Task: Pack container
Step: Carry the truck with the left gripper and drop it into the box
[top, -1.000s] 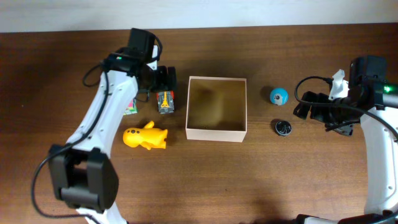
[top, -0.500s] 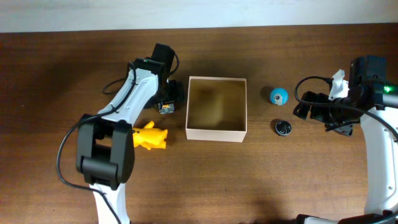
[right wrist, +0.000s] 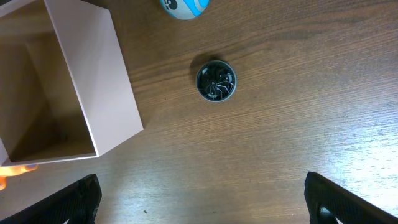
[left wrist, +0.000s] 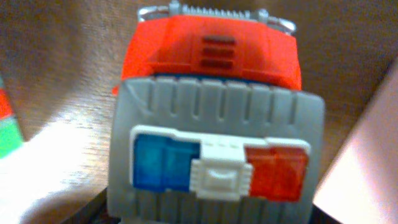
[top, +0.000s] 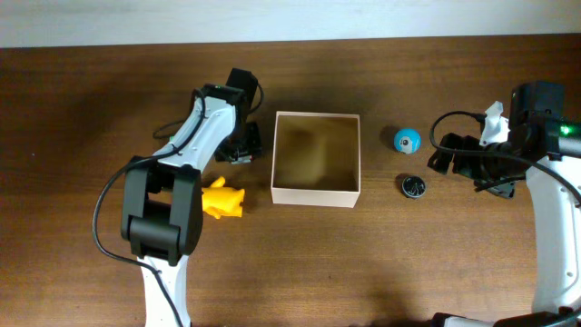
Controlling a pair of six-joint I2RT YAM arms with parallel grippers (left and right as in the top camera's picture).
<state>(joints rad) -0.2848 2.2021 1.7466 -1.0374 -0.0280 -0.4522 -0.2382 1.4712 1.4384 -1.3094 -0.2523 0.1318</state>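
Observation:
The container (top: 317, 192) is a square open box with white walls and a tan inside, at the table's middle; nothing shows inside it. My left gripper (top: 241, 145) is down just left of it, around a toy truck (left wrist: 211, 118) with an orange cab, grey roof and blue-and-red light bar. The truck fills the left wrist view, with dark finger edges at both bottom corners set wide, so the jaws look open. My right gripper (top: 465, 163) is open and empty, right of a black round disc (top: 413, 187) and a blue ball (top: 407, 139).
A yellow toy (top: 223, 199) lies left of the container's front corner, partly under the left arm. A green and red object (left wrist: 7, 118) sits left of the truck. The container wall (left wrist: 367, 155) is close on the truck's right. The disc (right wrist: 216, 80) and the container (right wrist: 99, 87) show in the right wrist view.
My left gripper has come down and slightly toward the container, onto the toy truck, which it now covers from above. The right arm has not moved.

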